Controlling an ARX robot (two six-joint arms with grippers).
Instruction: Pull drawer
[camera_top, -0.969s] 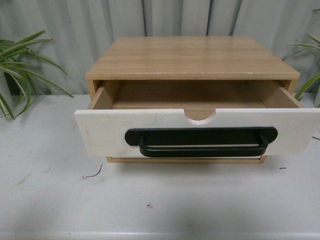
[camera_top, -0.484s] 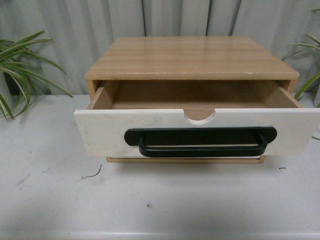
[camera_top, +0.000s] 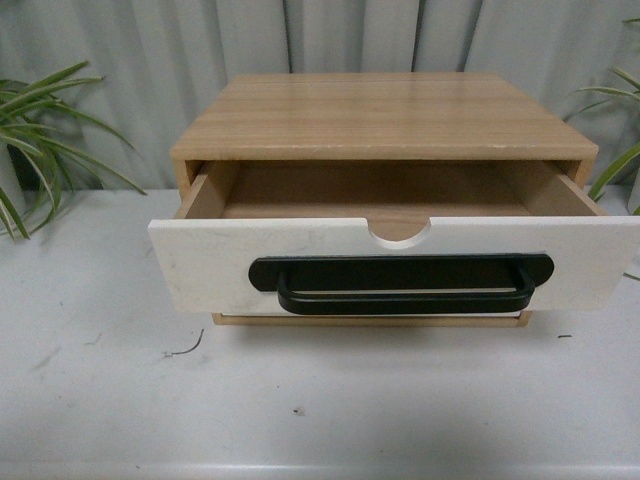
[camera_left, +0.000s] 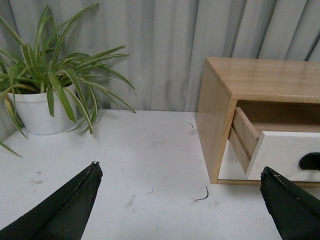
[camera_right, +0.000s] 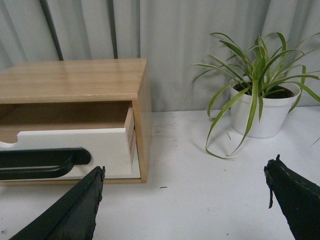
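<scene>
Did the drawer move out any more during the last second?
No. In the front view, the drawer front sits at the same place against the wooden cabinet.

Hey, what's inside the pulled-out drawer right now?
The drawer looks empty: only its bare brown bottom and wooden side walls show in the front view. The strip just behind its white front and the part still under the cabinet top are hidden.

We see a pale grey pleated curtain (camera_top: 150, 60) behind a scuffed white tabletop (camera_top: 100, 400). Two green spider plants in round white pots stand on it, one (camera_left: 42, 107) at our left, another (camera_right: 260, 112) at our right.
</scene>
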